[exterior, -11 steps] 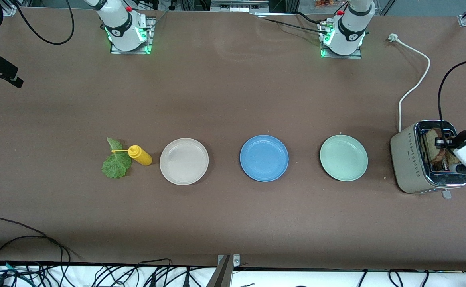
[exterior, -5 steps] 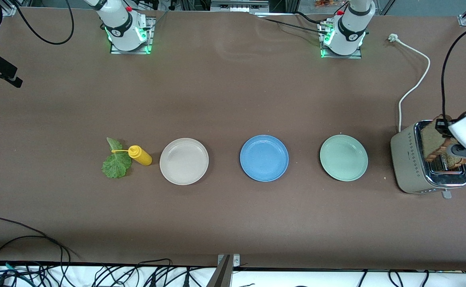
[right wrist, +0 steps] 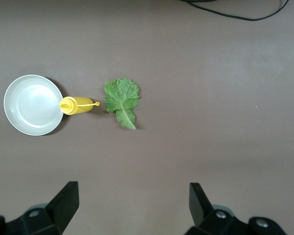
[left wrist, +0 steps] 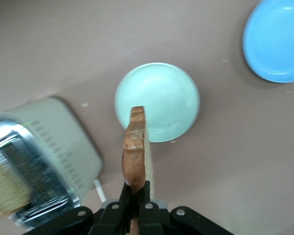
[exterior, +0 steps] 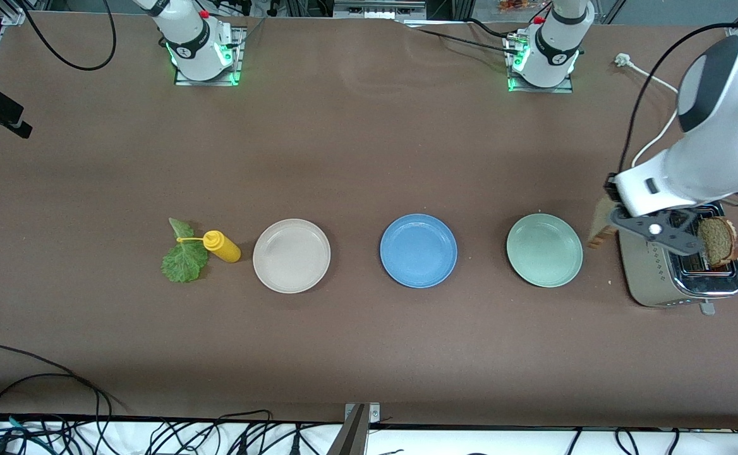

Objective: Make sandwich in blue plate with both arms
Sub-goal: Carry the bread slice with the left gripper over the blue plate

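A brown table carries everything, with both arm bases along its upper edge. At the left arm's end stands a silver toaster, one bread slice sticking up from its slot. Three plates sit in a row across the middle: a mint plate next to the toaster, the blue plate at the centre, and an off-white plate toward the right arm's end. Past that are a yellow bottle standing upright and a lettuce leaf just clear of its nozzle. The left gripper hangs between toaster and mint plate, jaws clamped on the top edge of a second slice, held upright on edge. The right gripper waits high over the lettuce end, jaws wide apart and empty. The blue plate is bare, so this is likely the first slice's delivery. To do it well, carry the slice clear over the mint plate, tip it flat low above the blue plate's centre, then release gently so it lands inside the rim.
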### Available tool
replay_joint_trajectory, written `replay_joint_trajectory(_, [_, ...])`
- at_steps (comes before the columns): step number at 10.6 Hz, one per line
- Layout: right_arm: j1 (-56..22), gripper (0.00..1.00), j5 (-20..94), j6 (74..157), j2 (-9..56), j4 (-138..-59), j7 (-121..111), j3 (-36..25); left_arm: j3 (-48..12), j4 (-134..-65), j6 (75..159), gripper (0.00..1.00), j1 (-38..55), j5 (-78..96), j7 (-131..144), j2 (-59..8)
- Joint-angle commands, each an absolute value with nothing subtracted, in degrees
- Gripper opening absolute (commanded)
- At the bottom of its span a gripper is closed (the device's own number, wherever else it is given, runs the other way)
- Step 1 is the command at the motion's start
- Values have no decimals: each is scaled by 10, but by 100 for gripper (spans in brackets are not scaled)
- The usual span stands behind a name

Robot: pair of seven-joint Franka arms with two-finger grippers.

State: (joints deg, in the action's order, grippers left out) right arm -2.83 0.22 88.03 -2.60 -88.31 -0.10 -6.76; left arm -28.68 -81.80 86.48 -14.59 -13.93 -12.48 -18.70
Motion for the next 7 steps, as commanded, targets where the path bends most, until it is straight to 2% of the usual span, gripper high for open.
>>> replay_joint_trajectory(1, [-26,100,11,865,-24,-868,-4,-69,-288,-808,880,0,-75,-102,-94,-250])
replay_joint_trajectory(3, [-27,100,11,865,-24,-868,-4,-69,-287,-808,930,0,-48,-3,-17,-277])
replay_joint_trajectory(7, [-27,100,11,865,-24,-868,-4,-69,-287,-807,1082,0,-28,201,20,-350])
